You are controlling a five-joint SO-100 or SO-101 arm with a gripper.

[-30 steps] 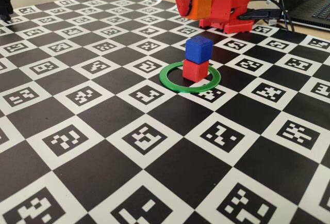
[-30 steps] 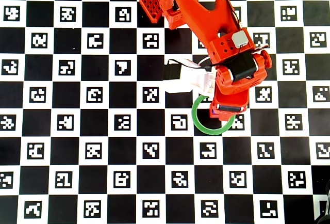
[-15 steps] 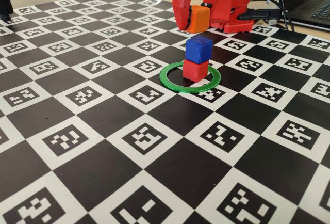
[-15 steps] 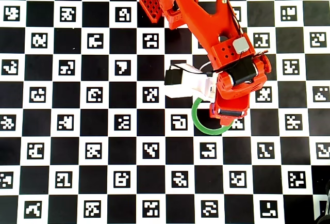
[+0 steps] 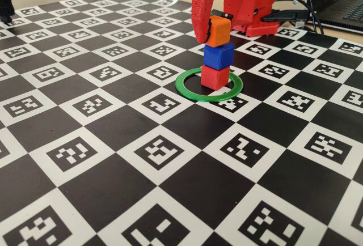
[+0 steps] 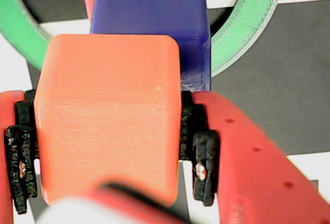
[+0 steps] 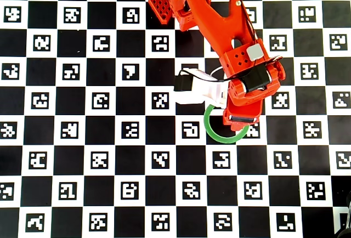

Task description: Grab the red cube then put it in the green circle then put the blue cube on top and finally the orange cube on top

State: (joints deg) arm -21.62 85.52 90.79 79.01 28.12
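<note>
My claw [image 6: 108,182] clamped on orange cube [image 5: 218,30], fingers [image 6: 203,167] pressing both sides. Orange cube sits at top of blue cube [image 5: 219,55], slightly tilted; contact unclear. Blue cube stacked on red cube [image 5: 215,77] inside green circle [image 5: 208,85]. Checkered surface [image 5: 85,144] below.

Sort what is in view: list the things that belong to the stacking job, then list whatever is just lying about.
Part of the job:
- red cube, inside the green circle
- blue cube, on the red cube
- orange cube, held by the gripper over the blue cube

Just lying about:
- laptop, far right of the fixed view
- black cables behind the arm
</note>
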